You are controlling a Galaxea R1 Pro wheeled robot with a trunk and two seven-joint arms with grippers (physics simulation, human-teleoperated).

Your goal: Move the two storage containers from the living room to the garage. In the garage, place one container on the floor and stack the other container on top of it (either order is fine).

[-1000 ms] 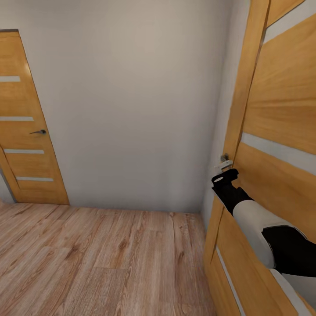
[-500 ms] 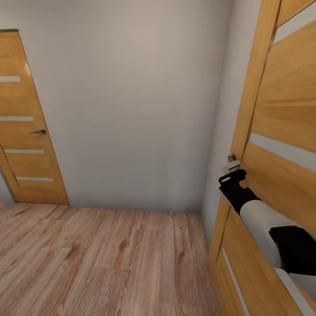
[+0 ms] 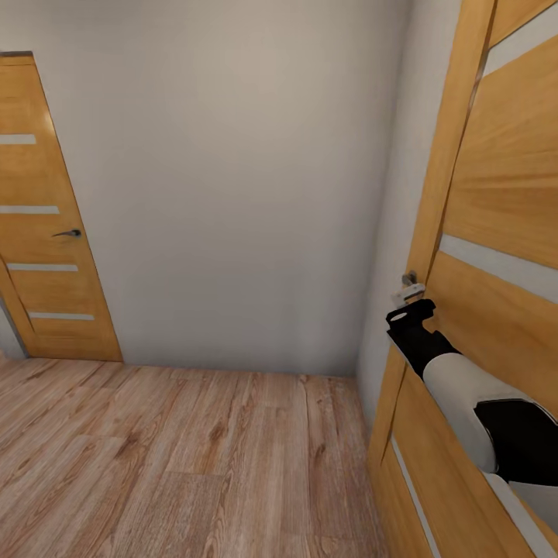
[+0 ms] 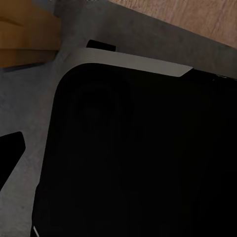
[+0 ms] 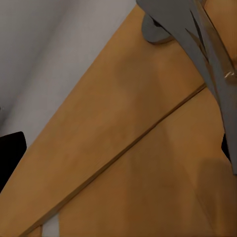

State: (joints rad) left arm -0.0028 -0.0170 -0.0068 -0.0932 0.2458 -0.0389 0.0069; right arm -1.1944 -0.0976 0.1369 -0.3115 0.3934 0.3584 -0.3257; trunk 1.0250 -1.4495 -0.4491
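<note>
Reaching right arm [image 3: 457,387] at door handle [image 3: 408,290]

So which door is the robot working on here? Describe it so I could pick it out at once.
Start from the blank grey wall facing the camera. Two wooden doors with pale stripes flank it; take the near door at the right edge, angled steeply across the head view. Unlike the far door on the left, its handle has the right gripper just below it.
</note>
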